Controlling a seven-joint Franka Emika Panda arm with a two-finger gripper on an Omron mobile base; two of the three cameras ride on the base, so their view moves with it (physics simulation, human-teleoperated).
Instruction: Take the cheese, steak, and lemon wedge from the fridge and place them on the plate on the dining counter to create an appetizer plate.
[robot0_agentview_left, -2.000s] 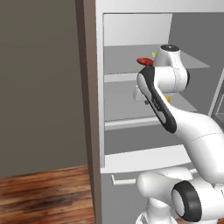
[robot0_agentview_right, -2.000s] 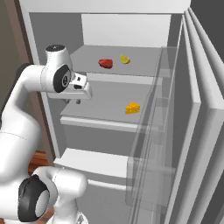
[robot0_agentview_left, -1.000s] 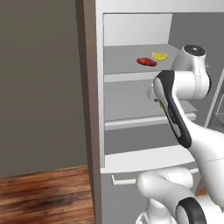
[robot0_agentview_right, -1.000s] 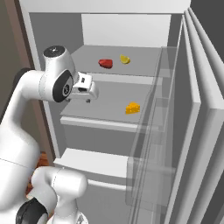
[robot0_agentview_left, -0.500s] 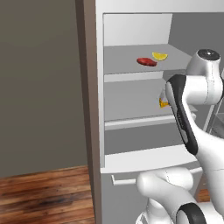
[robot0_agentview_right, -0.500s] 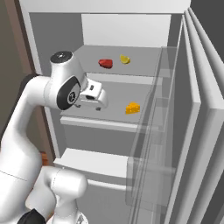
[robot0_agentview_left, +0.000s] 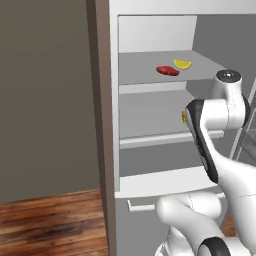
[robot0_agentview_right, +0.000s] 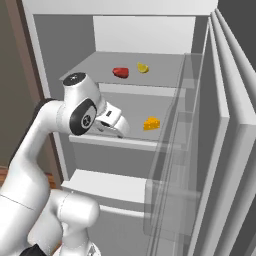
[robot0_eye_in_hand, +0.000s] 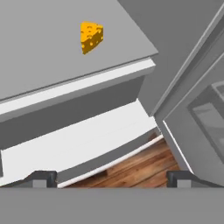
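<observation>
Open fridge (robot0_agentview_right: 60, 30), steak (robot0_agentview_right: 120, 72) beside lemon wedge (robot0_agentview_right: 143, 67), cheese (robot0_eye_in_hand: 91, 36) below

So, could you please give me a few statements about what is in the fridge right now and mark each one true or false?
1. The cheese lies on the shelf below the one with the steak. True.
2. The gripper is shut on the cheese. False: its fingers stand wide apart with nothing between them, and in the hand view the cheese lies well ahead on its shelf.
3. The steak and the lemon wedge lie side by side on the same shelf. True.
4. The fridge door is closed. False: it stands open, with the shelves exposed.
5. The lemon wedge lies on the lowest shelf. False: it lies on the upper shelf beside the steak.
</observation>
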